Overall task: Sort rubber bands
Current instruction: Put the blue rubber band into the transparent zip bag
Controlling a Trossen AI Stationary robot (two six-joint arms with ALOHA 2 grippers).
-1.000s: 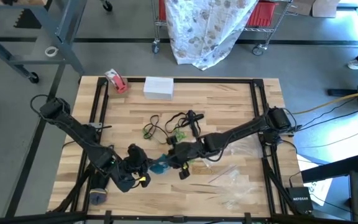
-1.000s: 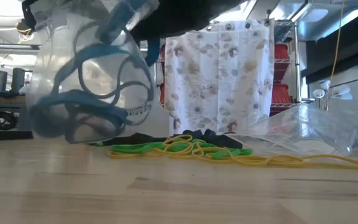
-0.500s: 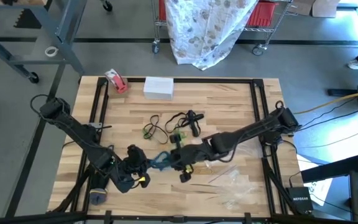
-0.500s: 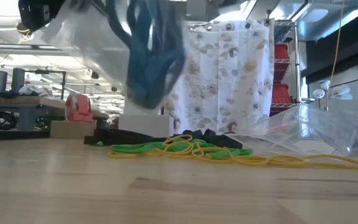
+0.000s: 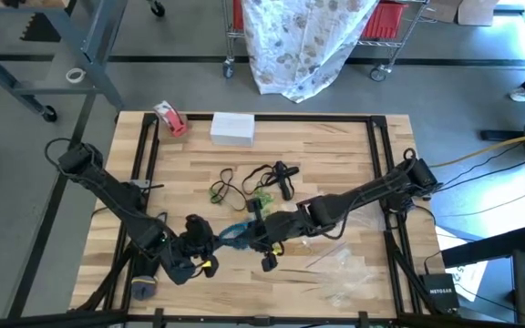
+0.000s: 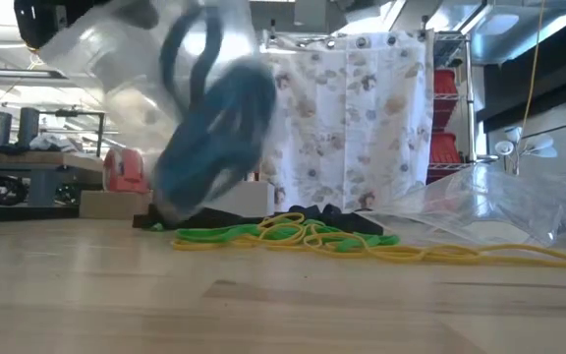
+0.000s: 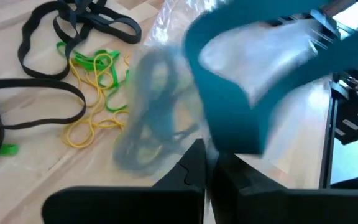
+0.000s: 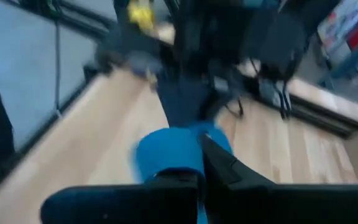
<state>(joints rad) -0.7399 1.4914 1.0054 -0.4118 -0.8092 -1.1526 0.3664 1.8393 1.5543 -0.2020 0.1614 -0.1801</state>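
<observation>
A clear plastic bag (image 6: pixel 136 69) with blue rubber bands (image 6: pixel 209 128) bunched inside hangs above the table, between my two grippers. My left gripper (image 5: pixel 213 240) is shut at the bag from the left. My right gripper (image 5: pixel 249 233) is shut on a wide blue rubber band (image 8: pixel 166 155) from the right. Loose black, green and yellow rubber bands (image 5: pixel 253 187) lie on the wooden tabletop just beyond both grippers. My left gripper pinches the clear bag's film (image 7: pixel 219 134) between its two shut fingers, slanting down from the table's left. The bag is lifted clear of the table, its load of blue bands hanging in it. Blur hides which edge it has. My right gripper pinches the wide blue band (image 8: pixel 178 163) between its shut fingers, slanting down from the table's right. The band is clear of the table and runs toward the bag. Blur hides where on the loop the fingers sit.
More clear plastic bags (image 5: pixel 344 264) lie crumpled at the near right. A red-and-white tape roll (image 5: pixel 169 118) and a white box (image 5: pixel 232 128) stand at the far edge. A black frame rail (image 5: pixel 144 155) borders the tabletop.
The bag with the blue bands was already hanging in the air and now swings there, its bands bunched together. My right gripper has risen and shut on the blue band.
</observation>
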